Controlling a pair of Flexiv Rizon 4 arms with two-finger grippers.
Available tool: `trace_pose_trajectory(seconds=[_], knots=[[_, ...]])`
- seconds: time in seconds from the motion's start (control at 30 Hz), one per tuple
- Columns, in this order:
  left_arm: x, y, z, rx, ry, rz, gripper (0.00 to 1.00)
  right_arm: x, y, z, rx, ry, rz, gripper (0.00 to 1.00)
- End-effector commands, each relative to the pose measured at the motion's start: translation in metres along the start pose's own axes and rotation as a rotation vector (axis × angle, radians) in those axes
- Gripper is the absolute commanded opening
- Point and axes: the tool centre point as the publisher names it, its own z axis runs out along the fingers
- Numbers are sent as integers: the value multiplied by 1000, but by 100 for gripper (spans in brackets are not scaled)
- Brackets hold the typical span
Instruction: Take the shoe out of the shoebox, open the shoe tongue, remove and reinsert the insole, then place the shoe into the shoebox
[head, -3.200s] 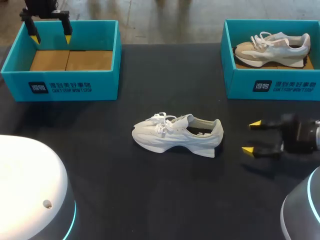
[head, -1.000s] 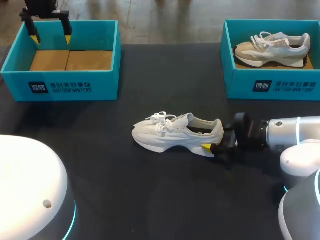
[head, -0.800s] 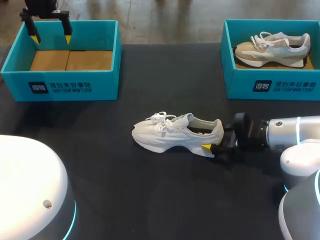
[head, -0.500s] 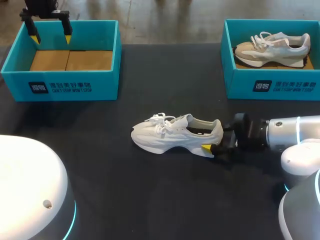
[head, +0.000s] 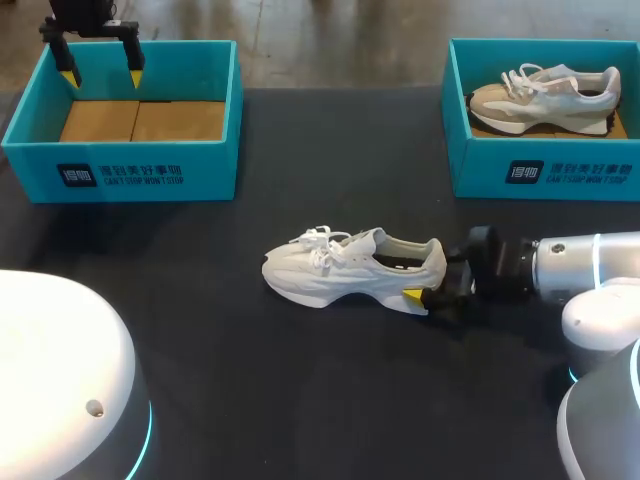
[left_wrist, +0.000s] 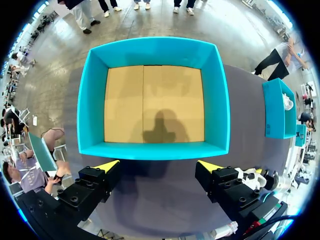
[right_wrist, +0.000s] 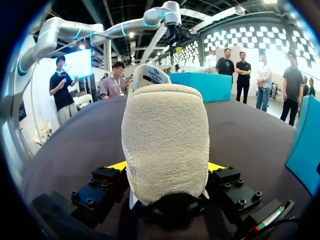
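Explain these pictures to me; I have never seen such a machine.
A robot with two arms stands at a black table. The head view looks down from above and behind; each round picture comes from a camera on one arm's wrist. On the table lie a white shoe, an empty teal shoebox, and a second shoebox holding a beige shoe. The left claw hangs open over the empty shoebox. The right claw grips the white shoe's heel from both sides.

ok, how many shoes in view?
2, not counting those people are wearing. White shoe on the table, heel between the right fingers; beige shoe in the right box. No others on the table.
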Motion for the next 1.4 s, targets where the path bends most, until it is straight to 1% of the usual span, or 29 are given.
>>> trace_pose_trajectory(seconds=[0.03,0.07,0.13,0.2,0.23,0.4,0.43,0.5,0.57,0.6,0.67,0.73,0.77,0.8,0.87,0.9,0.93,0.97,1.0,1.03,1.07,1.1,1.17,1.33,1.4], knots=[[3,0,-7,1,7,21,100,1,1,1,3,0,1,0],[6,2,-10,7,6,17,100,1,1,1,3,0,1,0],[12,5,-14,-6,25,39,100,1,1,1,3,0,1,0],[15,6,-15,2,18,36,100,1,1,1,3,0,1,0],[21,9,-17,7,14,44,100,1,1,1,3,0,1,0],[33,15,-19,5,34,86,100,1,1,1,3,0,1,0],[38,18,-19,16,30,102,100,1,1,1,3,0,1,0],[41,20,-20,13,44,116,100,1,1,1,3,0,1,0],[50,30,-24,30,57,152,100,1,1,1,3,0,1,0],[50,30,-24,30,57,152,100,1,1,1,3,0,1,0],[64,43,-29,48,64,186,100,1,1,1,3,0,1,0],[74,49,-31,53,59,191,100,1,1,1,3,0,1,0],[83,53,-33,58,49,195,100,1,1,1,3,0,1,0],[85,54,-34,59,49,200,100,1,1,1,3,0,1,0],[103,63,-38,55,46,215,100,1,1,1,3,0,1,0],[105,64,-38,48,47,219,100,1,1,1,3,0,1,0],[117,68,-39,47,45,221,100,1,1,1,3,0,1,0],[124,70,-39,46,39,220,100,1,1,1,3,0,1,0],[127,71,-39,43,38,220,100,1,1,1,3,0,1,0],[139,76,-40,35,33,222,100,1,1,1,3,0,1,0],[145,79,-40,32,28,223,100,1,1,1,3,0,1,0],[147,80,-39,32,28,223,100,1,1,1,3,0,1,0],[164,87,-39,37,18,217,100,1,1,1,3,0,1,0],[190,100,-38,34,20,187,100,1,1,1,3,0,1,0],[204,108,-37,46,17,174,100,1,1,1,3,0,1,0]])
